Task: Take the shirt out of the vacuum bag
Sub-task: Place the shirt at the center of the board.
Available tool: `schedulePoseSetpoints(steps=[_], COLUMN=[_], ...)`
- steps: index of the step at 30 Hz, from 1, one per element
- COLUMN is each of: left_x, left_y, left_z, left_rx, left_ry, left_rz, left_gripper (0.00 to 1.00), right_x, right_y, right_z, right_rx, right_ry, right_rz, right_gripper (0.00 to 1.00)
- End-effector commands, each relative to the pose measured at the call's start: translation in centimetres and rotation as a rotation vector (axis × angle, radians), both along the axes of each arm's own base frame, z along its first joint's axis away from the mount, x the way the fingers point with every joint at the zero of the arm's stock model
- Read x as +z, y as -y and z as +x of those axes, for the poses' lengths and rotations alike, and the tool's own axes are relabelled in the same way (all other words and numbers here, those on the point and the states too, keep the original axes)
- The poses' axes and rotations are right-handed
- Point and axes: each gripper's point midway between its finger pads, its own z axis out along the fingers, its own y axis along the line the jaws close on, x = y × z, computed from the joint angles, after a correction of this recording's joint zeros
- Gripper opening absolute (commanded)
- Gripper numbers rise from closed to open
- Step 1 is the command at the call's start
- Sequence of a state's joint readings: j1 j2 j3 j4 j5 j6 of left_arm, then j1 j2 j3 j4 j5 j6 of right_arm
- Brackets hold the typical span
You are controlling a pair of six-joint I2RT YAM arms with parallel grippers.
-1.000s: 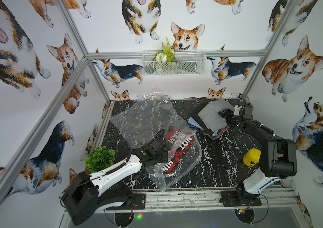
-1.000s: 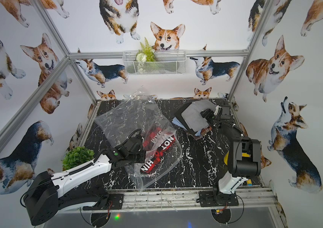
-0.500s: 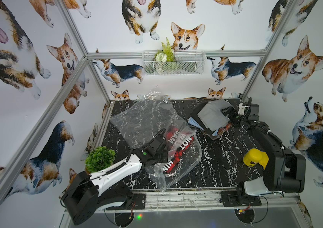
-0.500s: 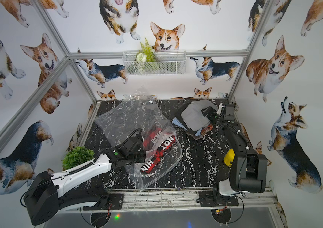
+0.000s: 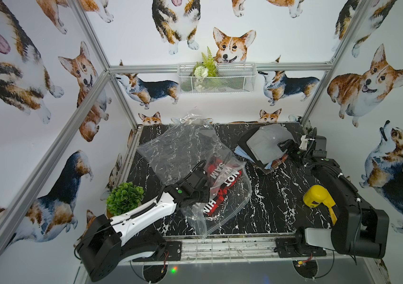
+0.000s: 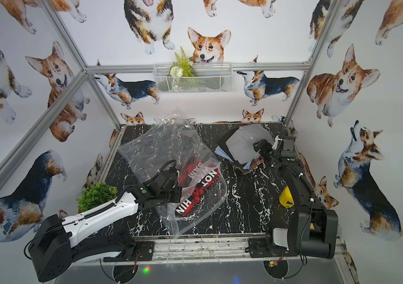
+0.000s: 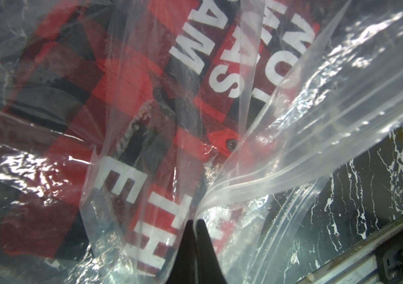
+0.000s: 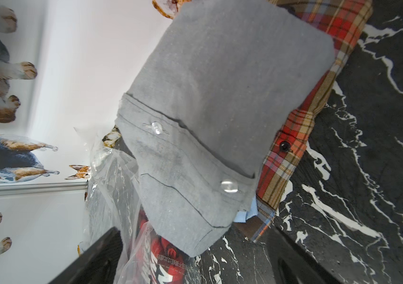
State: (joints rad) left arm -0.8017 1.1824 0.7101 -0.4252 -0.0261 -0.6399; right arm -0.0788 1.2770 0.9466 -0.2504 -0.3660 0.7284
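One crinkly clear vacuum bag [image 5: 178, 152], red shirt [image 5: 222, 179] inside, plastic pinched in left hand [image 7: 194, 222]; right hand [image 5: 284, 145] spread wide.

You are working in a robotics lab test cell: an aluminium frame [image 5: 294, 66] holds corgi-print wall panels [image 5: 35, 123] around a black marble-pattern counter [image 5: 269, 196], and a left arm [image 5: 141, 216] and a right arm [image 5: 330, 177] are mounted on a front rail [image 5: 227, 248].

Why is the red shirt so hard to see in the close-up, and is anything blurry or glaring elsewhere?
Left wrist view: the crinkly bag throws white glare patches and hazes the red shirt behind it. Right wrist view: the gray shirt is sharp and evenly lit, its buttons glinting. Both top views: even light, only small glints on the bag.
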Motion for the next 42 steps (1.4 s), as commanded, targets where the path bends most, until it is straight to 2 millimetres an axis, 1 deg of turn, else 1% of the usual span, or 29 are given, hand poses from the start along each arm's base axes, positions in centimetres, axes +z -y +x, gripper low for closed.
schedulePoseSetpoints(steps=[1,4,6,8,10,13,15,17,20,24,26,28,31,33,35,36,37,39,42], left_x=[0.1,0.2,0.4,0.6,0.7,0.8,0.9,1.0,0.9,0.6,0.6,0.5,0.5,0.5,0.5,0.6,0.6,0.7,1.0], left_y=[-0.3,-0.3,-0.3,-0.2,-0.1,0.1,0.1,0.0,0.0,0.0,-0.1,-0.2,-0.1,-0.1,0.0,0.0,0.0,-0.1,-0.1], left_z=[-0.1,0.0,0.2,0.3,0.5,0.7,0.9,1.0,1.0,1.0,0.9,0.9,0.9,1.0,0.9,0.9,0.9,0.8,0.8], left_rx=[0.007,0.011,0.018,0.024,0.027,0.03,0.034,0.037,0.037,0.035,0.036,0.038,0.038,0.04,0.041,0.042,0.043,0.045,0.045], left_ry=[-0.005,0.001,0.008,0.015,0.019,0.019,0.024,0.028,0.026,0.018,0.017,0.015,0.011,0.01,0.011,0.009,0.01,0.011,0.016], left_rz=[0.013,0.009,0.006,-0.001,-0.002,-0.005,-0.005,0.0,0.008,0.018,0.021,0.026,0.027,0.024,0.018,0.017,0.014,0.007,0.001], left_gripper=[0.03,0.03,0.03,0.03,0.06,0.07,0.07,0.07,0.07,0.07,0.07,0.07,0.07,0.07,0.07,0.07,0.07,0.07,0.07], right_x=[2.1,5.2,6.8,7.9,8.4,9.9,10.0,9.1,6.6,1.2,-1.9,-4.5,-7.1,-8.4,-8.8,-8.5,-7.8,-6.0,-1.8], right_y=[0.2,-0.2,-0.8,-1.5,-2.1,-3.7,-4.4,-4.8,-5.1,-4.3,-4.3,-4.7,-4.6,-4.6,-4.6,-4.7,-4.7,-4.7,-4.9], right_z=[-1.3,-1.2,-0.2,1.4,3.0,5.8,7.5,9.4,11.4,13.1,13.6,13.6,13.6,13.7,13.9,13.8,13.7,13.3,12.4], right_rx=[-0.012,-0.011,0.01,0.042,0.06,0.097,0.116,0.128,0.142,0.129,0.129,0.139,0.138,0.141,0.151,0.156,0.158,0.16,0.165], right_ry=[0.035,0.111,0.147,0.159,0.172,0.227,0.239,0.232,0.204,0.151,0.097,0.065,0.034,0.01,-0.003,-0.005,0.008,0.038,0.105], right_rz=[-0.016,0.023,0.062,0.113,0.148,0.182,0.176,0.183,0.197,0.173,0.185,0.193,0.187,0.179,0.173,0.165,0.155,0.118,0.099], right_gripper=[0.94,0.94,0.94,0.94,0.93,0.93,0.93,0.93,0.92,0.92,0.92,0.92,0.92,0.92,0.92,0.92,0.92,0.93,0.93])
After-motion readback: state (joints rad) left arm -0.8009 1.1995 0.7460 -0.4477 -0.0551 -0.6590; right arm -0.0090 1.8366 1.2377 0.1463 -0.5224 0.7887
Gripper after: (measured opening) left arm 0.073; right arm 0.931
